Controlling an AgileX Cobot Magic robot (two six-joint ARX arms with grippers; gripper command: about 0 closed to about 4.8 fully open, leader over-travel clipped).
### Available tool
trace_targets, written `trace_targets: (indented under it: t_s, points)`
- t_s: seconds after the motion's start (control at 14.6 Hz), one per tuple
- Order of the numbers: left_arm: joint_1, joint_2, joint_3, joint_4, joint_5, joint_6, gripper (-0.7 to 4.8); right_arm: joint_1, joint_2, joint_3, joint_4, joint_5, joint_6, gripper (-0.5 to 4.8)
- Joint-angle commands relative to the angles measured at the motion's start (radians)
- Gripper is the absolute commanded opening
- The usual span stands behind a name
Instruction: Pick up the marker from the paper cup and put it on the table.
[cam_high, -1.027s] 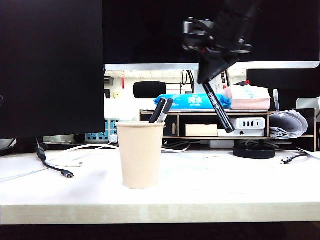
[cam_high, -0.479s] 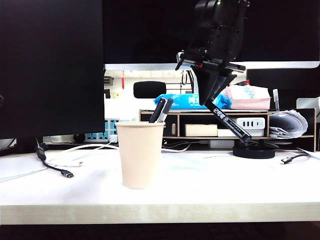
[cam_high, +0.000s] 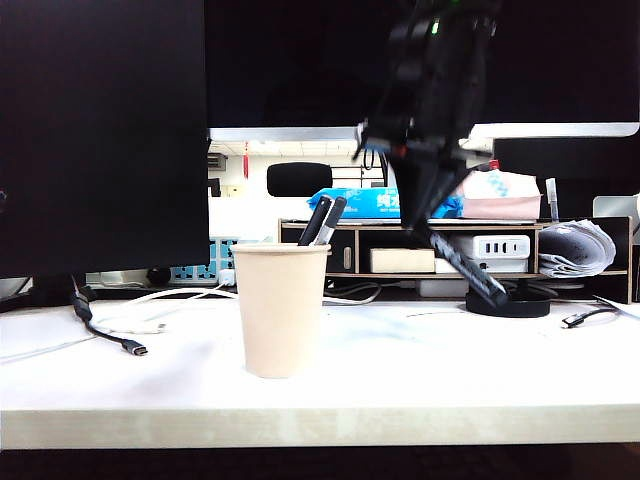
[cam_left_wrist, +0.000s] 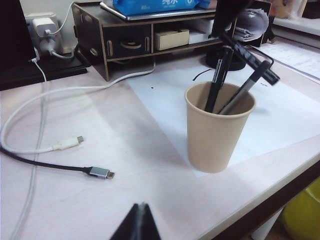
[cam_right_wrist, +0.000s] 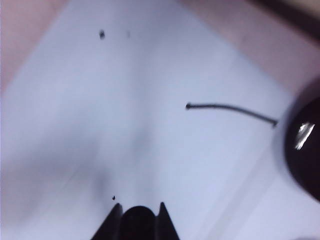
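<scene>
Since a second ago your right tool has dropped and tilted, clamped on the marker; its lower tip now hangs just above the surface, right of the paper cup. Near you, the left tool is held well above the table with its jaws pinched together, nothing between them. Two slim pens stand in the cup. Behind it is the shelf riser.
</scene>
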Motion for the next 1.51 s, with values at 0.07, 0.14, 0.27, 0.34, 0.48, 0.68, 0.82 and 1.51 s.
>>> trace_targets:
  t_s: [0.07, 0.14, 0.27, 0.34, 0.48, 0.68, 0.82, 1.51]
  points:
    - [0.001, 0.000, 0.000, 0.005, 0.004, 0.004, -0.04, 0.001, 0.037, 0.005, -0.019, -0.001, 0.020, 0.08]
    - [0.001, 0.000, 0.000, 0.005, 0.004, 0.004, -0.04, 0.001, 0.047, 0.005, -0.019, -0.001, 0.020, 0.08]
    - [0.001, 0.000, 0.000, 0.005, 0.004, 0.004, -0.04, 0.001, 0.056, 0.005, -0.013, 0.000, 0.020, 0.08]
    - [0.001, 0.000, 0.000, 0.005, 0.004, 0.004, -0.04, 0.001, 0.057, 0.005, -0.011, 0.000, 0.020, 0.08]
    - [0.001, 0.000, 0.000, 0.005, 0.003, 0.004, -0.04, 0.001, 0.063, 0.005, -0.006, 0.000, 0.019, 0.08]
    - [0.001, 0.000, 0.000, 0.005, 0.004, 0.004, -0.04, 0.001, 0.063, 0.005, 0.022, 0.000, 0.019, 0.14]
    - [0.001, 0.000, 0.000, 0.005, 0.004, 0.004, -0.04, 0.001, 0.063, 0.005, 0.036, 0.000, 0.019, 0.17]
    - [0.001, 0.000, 0.000, 0.005, 0.004, 0.004, -0.04, 0.001, 0.058, 0.063, -0.071, 0.010, -0.011, -0.07]
